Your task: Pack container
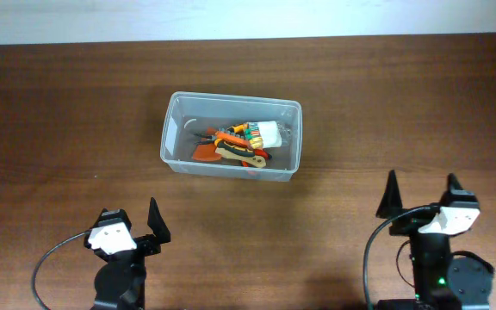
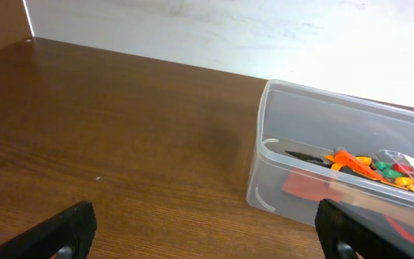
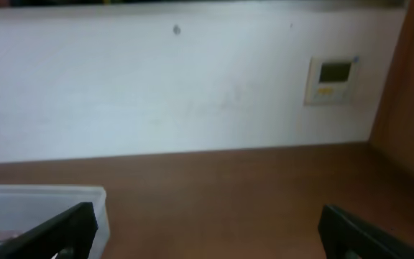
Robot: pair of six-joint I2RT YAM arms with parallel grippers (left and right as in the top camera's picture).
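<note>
My left gripper (image 1: 133, 222) and right gripper (image 1: 421, 195) both stand spread wide, holding nothing, at the near edge of the desk (image 1: 58, 129). The container (image 1: 172, 129) sits mid-desk, well apart from both, with orange-handled tools (image 1: 231, 146) and a small white box (image 1: 268, 133) inside.

Driving this remotely, the only thing in my way on the table (image 1: 58, 112) is the container (image 1: 169, 138). It's at about 1 o'clock from my left gripper (image 1: 130, 211) and 10 o'clock from the right gripper (image 1: 421, 179), with open wood all round it. The top's open, but the tools (image 1: 244, 142) crowd its 3 o'clock half, so the 9 o'clock end has more room.
</note>
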